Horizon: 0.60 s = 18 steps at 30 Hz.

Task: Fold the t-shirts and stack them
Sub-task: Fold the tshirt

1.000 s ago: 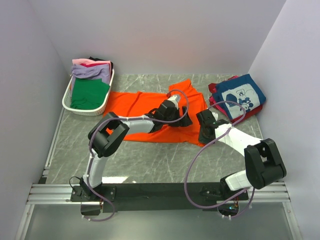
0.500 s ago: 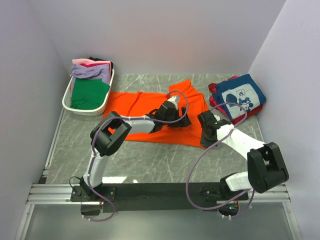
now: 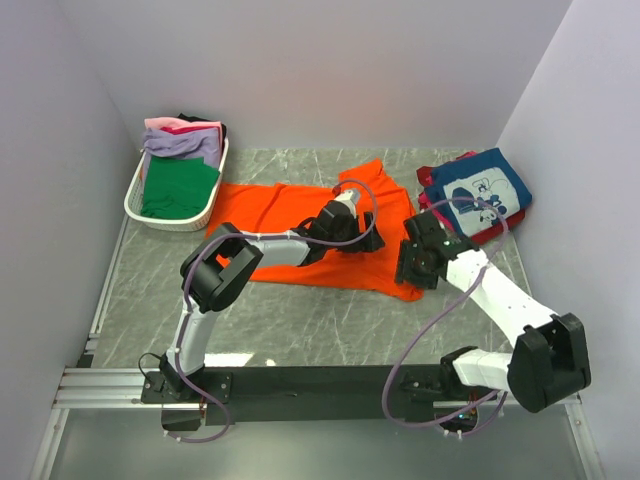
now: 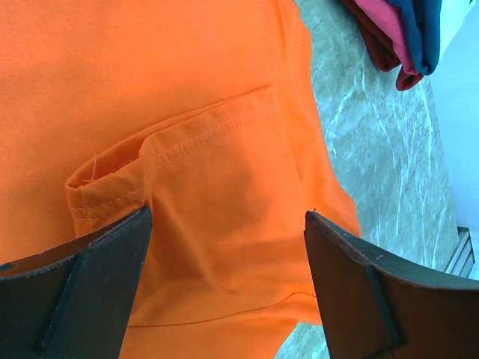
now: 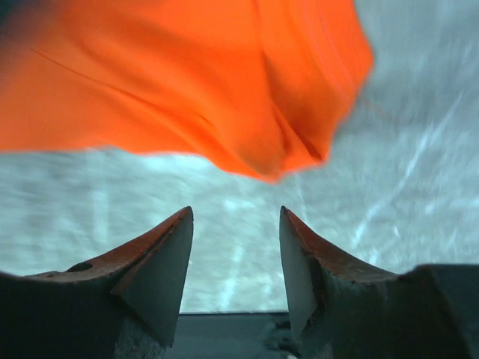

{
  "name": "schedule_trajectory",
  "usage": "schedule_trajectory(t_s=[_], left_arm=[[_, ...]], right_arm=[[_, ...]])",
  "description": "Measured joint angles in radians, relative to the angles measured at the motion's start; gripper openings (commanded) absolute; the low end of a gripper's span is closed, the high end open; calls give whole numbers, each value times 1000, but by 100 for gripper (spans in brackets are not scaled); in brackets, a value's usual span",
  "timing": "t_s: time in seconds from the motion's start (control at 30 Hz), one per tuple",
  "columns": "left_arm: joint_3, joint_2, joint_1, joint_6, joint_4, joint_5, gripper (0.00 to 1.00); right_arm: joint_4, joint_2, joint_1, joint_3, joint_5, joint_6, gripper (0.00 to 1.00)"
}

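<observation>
Jaws of the left gripper (image 4: 224, 224) stand wide apart and empty, hovering just over the plain bright orange cotton t-shirt (image 4: 187, 75) where a doubled-back sleeve hem (image 4: 112, 183) lies between them, seemingly lined up to pinch that flap and straighten or fold it. Those of the right gripper (image 5: 236, 217) are moderately parted, holding nothing, low over the grey marbled tabletop (image 3: 300, 320) with the shirt's bunched near-right corner just ahead, well placed for a grab at the hem. The orange shirt lies spread across the tabletop's middle, toward the far edge. Beside it at the far-right corner sits a folded navy blue t-shirt with a white cartoon print (image 3: 483, 190), topping the finished stack. At the far-left corner a white slatted plastic basket (image 3: 133, 198) holds a green t-shirt (image 3: 180, 188) and others yet to be folded.
</observation>
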Motion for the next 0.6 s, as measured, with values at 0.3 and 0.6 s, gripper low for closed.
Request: schedule_trajectory(t_s=[0.3,0.6], left_arm=[[-63,-109,-5,27,2,-19,89],[-229,-275,-77,71,83,-17,87]], right_arm=[[143,94,-106,151,-22,-66,52],[282,370,-140,225,-66,-120,46]])
